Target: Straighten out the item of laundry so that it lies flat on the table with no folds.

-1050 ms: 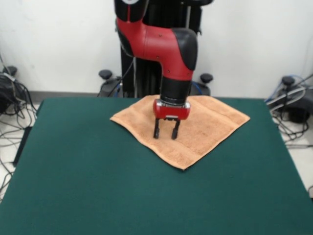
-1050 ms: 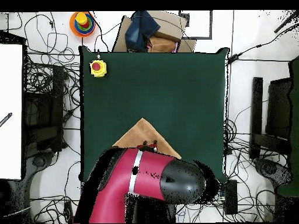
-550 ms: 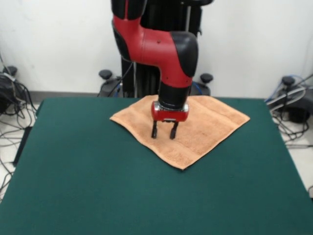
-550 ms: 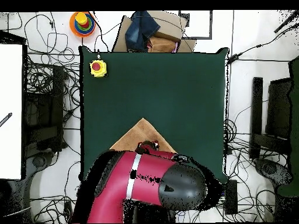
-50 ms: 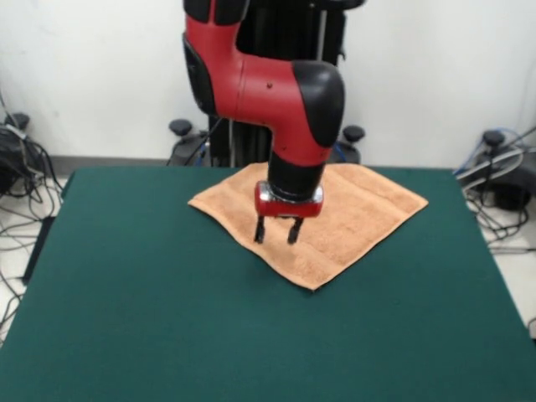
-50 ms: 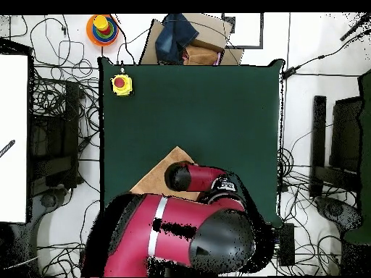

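The item of laundry is a peach-orange towel lying spread like a diamond on the far half of the green table. Its near corner points toward the table's middle. Its far corner is hidden behind the arm. My gripper hangs straight down over the towel's near-left edge, open, with nothing between its two dark fingers. I cannot tell whether the tips touch the cloth. In the overhead view only the towel's tip shows beside the red arm, which covers the rest of it and the gripper.
A yellow box with a red button sits on a table corner. Off the table lie a stacking-ring toy, a cardboard box with dark cloth, and cables on the floor on both sides.
The gripper has shifted a little to the left and toward the towel's near-left edge in the front view, staying open. The arm's elbow has swung back. The towel has not moved.
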Controlling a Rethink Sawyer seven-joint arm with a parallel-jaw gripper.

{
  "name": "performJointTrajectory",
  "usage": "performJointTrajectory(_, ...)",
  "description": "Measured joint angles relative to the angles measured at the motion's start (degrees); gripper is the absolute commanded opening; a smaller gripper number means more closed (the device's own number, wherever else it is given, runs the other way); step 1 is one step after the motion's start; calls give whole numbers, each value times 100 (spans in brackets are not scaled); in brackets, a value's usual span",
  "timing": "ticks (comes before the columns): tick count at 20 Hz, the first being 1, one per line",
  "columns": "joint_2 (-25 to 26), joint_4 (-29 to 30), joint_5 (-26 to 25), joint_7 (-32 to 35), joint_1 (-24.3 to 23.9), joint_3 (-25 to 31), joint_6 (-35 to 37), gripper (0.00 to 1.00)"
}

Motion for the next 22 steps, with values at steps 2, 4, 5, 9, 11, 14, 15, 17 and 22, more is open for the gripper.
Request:
performJointTrajectory(2,27,-297,117,0,117,-28,-127,100)
performJointTrajectory(4,78,-471,199,0,211,-60,-261,100)
performJointTrajectory(5,97,-533,231,0,249,-74,-313,100)
performJointTrajectory(9,138,-768,436,0,485,-141,-557,100)
performJointTrajectory(11,75,-732,493,0,553,-141,-563,100)
performJointTrajectory(14,-188,-441,512,0,593,-143,-560,100)
performJointTrajectory(15,-246,-368,516,0,587,-142,-562,100)
performJointTrajectory(17,-436,-100,513,0,553,-143,-562,100)
performJointTrajectory(22,-749,493,483,0,347,-145,-562,100)
